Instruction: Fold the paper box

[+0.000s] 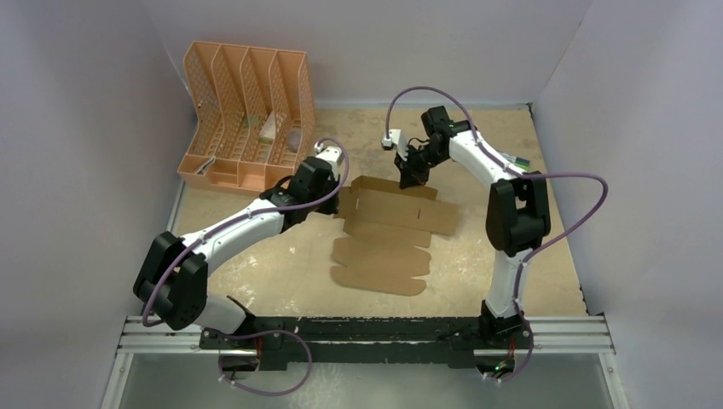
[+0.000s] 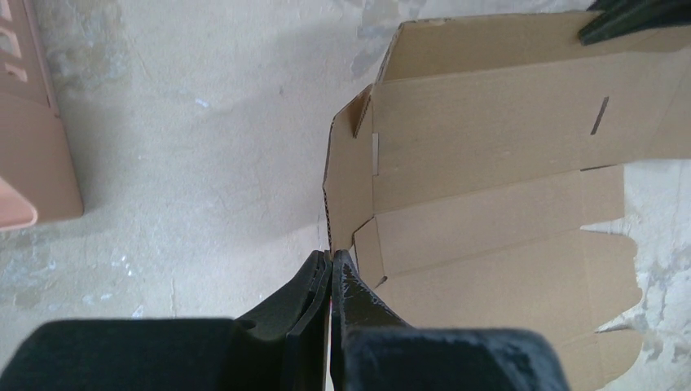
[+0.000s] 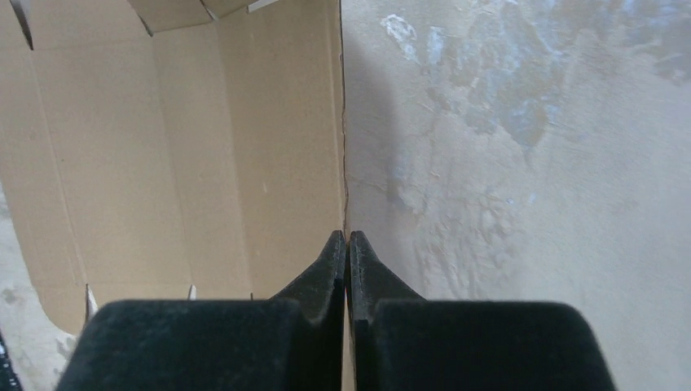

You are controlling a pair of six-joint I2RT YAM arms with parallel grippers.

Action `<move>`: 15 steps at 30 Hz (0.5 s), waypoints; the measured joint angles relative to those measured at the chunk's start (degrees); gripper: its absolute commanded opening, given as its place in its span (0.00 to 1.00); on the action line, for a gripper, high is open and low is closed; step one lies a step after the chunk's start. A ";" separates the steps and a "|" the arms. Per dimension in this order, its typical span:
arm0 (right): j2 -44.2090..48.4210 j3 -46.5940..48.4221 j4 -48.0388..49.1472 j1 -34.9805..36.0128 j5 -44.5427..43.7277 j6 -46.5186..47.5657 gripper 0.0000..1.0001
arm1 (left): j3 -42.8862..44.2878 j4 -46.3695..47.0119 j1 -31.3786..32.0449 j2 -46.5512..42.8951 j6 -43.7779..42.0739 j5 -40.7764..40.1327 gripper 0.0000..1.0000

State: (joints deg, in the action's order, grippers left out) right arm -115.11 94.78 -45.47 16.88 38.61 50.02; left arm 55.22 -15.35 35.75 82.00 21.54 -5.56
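Brown corrugated cardboard forms the paper box (image 1: pixel 388 230), a die-cut sheet at the centre of the mottled beige tabletop (image 1: pixel 486 256). Its scalloped flaps lie flat at 6 o'clock and its far panels are raised. Left hand (image 2: pixel 332 259): clenched on the upright side flap at the box's 9 o'clock. Right hand (image 3: pixel 348 240): clenched on the raised panel edge at 12 o'clock. Peach slotted plastic organizer (image 1: pixel 243 111): 10 o'clock.

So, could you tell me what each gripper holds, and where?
Both pinch the paper box: left gripper on its raised left side flap, right gripper on its raised far edge.
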 measured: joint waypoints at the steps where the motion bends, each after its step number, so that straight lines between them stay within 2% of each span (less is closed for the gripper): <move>1: 1.20 -0.85 0.90 0.11 -1.03 -0.02 0.00 | 0.07 0.85 0.00 0.26 -0.13 0.00 0.00; 9: 14.82 -7.87 9.09 1.95 -13.79 1.20 0.00 | 0.33 11.98 -0.02 3.96 -0.13 -0.07 0.00; 15: 20.68 -17.20 18.58 5.33 -24.09 2.84 0.00 | -2.36 21.57 -0.07 5.79 0.15 0.09 0.02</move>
State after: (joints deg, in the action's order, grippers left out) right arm -94.43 77.58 -26.89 22.22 14.52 52.86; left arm 52.86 6.22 35.68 87.79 21.69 -5.48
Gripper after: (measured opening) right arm 0.009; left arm 0.011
